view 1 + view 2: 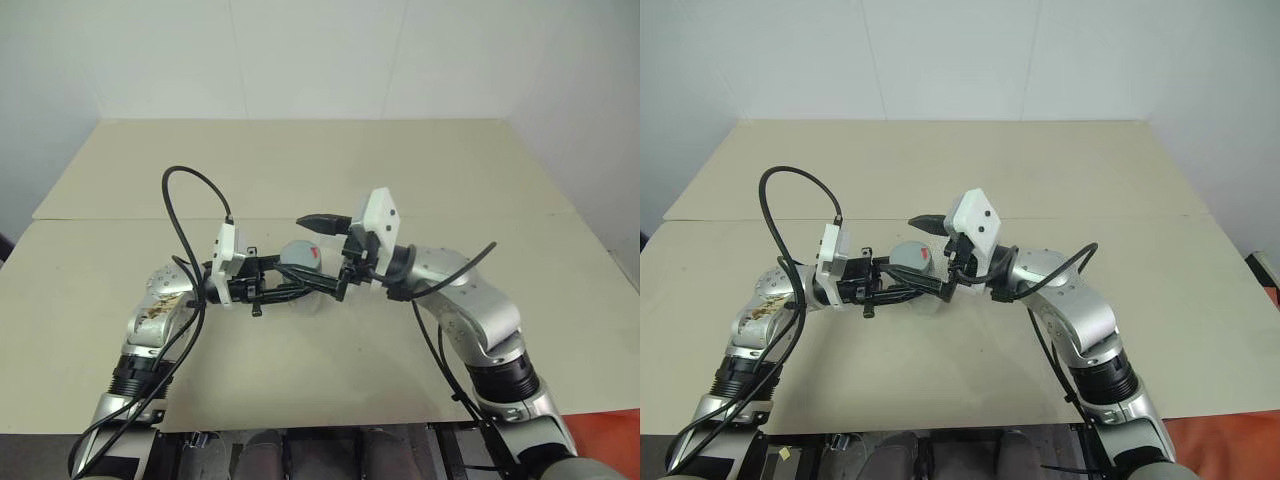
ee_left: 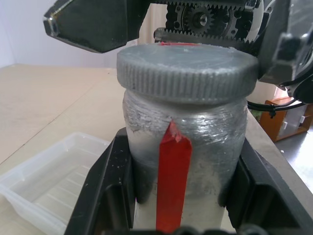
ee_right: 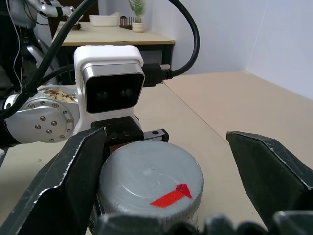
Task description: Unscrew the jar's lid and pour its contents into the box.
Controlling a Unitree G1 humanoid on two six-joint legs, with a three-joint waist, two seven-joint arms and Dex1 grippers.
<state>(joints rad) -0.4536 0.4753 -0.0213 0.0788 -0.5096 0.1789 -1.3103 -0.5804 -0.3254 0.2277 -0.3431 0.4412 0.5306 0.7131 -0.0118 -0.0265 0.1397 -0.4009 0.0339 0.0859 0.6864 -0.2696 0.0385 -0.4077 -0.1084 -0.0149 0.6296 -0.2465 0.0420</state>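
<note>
L gripper (image 2: 176,196) clamped on the jar (image 2: 183,142), fingers on both sides of its silver-grey body, held up above the table (image 1: 320,170), roughly mid-scene betw the two arms. Red label strip runs up the jar's side. Lid (image 2: 187,68) on the jar, ribbed edge, red arrow mark on top. Clear plastic box (image 2: 46,183) on the table just beside and below the jar. R gripper (image 3: 161,186) spread wide, one finger either side of the lid, not pinching it.

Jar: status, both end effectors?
Left end effector shut on jar, lid still on. Right end effector open, straddling lid, not gripping. Box beside jar; nothing in the way.
</note>
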